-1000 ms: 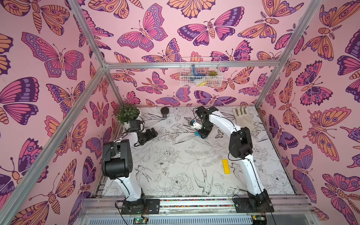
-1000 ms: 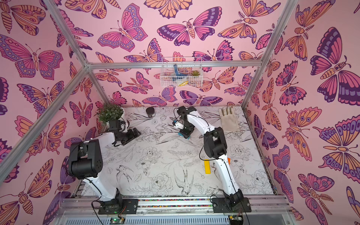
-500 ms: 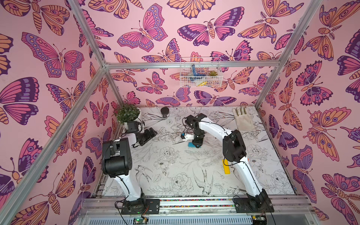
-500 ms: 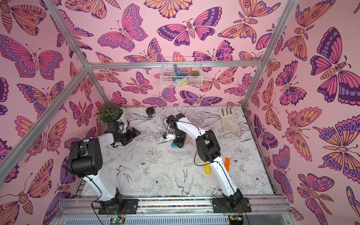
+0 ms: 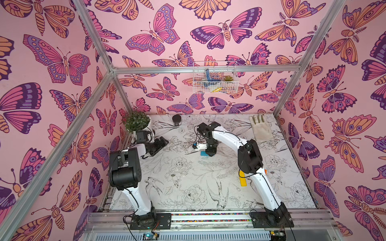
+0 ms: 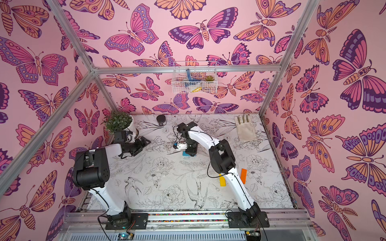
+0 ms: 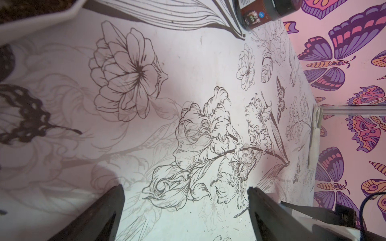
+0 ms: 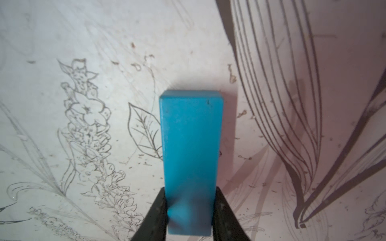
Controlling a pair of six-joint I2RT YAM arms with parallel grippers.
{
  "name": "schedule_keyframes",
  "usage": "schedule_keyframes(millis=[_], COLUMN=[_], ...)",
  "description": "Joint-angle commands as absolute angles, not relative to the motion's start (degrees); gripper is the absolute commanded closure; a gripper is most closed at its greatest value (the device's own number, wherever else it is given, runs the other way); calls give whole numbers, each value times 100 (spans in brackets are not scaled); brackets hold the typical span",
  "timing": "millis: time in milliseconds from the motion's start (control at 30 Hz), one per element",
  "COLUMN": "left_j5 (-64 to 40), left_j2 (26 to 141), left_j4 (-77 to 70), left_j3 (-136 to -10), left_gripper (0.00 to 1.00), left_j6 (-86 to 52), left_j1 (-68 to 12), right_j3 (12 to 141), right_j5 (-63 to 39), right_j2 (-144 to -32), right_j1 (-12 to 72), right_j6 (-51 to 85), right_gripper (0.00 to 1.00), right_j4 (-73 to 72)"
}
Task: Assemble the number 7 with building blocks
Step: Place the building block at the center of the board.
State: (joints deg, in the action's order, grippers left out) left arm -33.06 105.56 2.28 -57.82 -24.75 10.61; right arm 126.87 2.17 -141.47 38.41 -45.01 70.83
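Right wrist view: right tool (image 8: 190, 191) clamps blue block (image 8: 191, 135) by one end, low over tabletop (image 8: 62, 41), well apart from yellow block (image 6: 222, 181). Orange block (image 6: 243, 176) lies near yellow block. Left tool (image 7: 186, 198) spread wide, empty. Step, likely: placing first stroke. Next: set flat, let go.

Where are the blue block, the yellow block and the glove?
blue block (image 8: 191, 146): right wrist view, middle of its broad face.
yellow block (image 5: 243, 179): in a top view, its visible middle.
glove (image 5: 262, 130): in a top view, its palm.
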Motion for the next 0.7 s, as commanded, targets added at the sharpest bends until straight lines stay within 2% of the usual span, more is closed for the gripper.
schedule_keyframes(millis=[0,67,100,133,167,200,367,500,600,667], left_j5=[-3467,-3546,-3576,-3603,-3612,-3603,-3591,-3611,-3597,-3556], left_j2=[10608,10639,10664,10686,10696,10703,10696,10718,10707,10685], left_j4=[54,-31,-60,-70,-70,-70,-105,-105,-113,-114], left_j3=[-5644,-5617,-5616,-5624,-5633,-5634,-5599,-5607,-5599,-5568], left_gripper=[3,3,3,3,3,3,3,3,3,3], left_j6=[-2551,-2613,-2632,-2636,-2645,-2653,-2698,-2707,-2714,-2725], left_j1=[1125,1120,1125,1125,1126,1133,1169,1168,1169,1178], right_j3=[12704,12700,12705,12709,12701,12700,12647,12522,12111,11719], right_j5=[385,393,433,448,463,504,755,1169,1736,2194], right_j2=[-14230,-14235,-14238,-14242,-14241,-14255,-14235,-13976,-13315,-12710], right_j1=[3883,3898,3909,3911,3911,3911,3911,3911,3844,3784], right_j6=[-4812,-4876,-4879,-4871,-4869,-4849,-4760,-4426,-3502,-2565], right_gripper=[85,85,82,69,60,55,45,44,44,39], right_j4=[6879,6855,6838,6833,6838,6844,6740,6464,5779,5379])
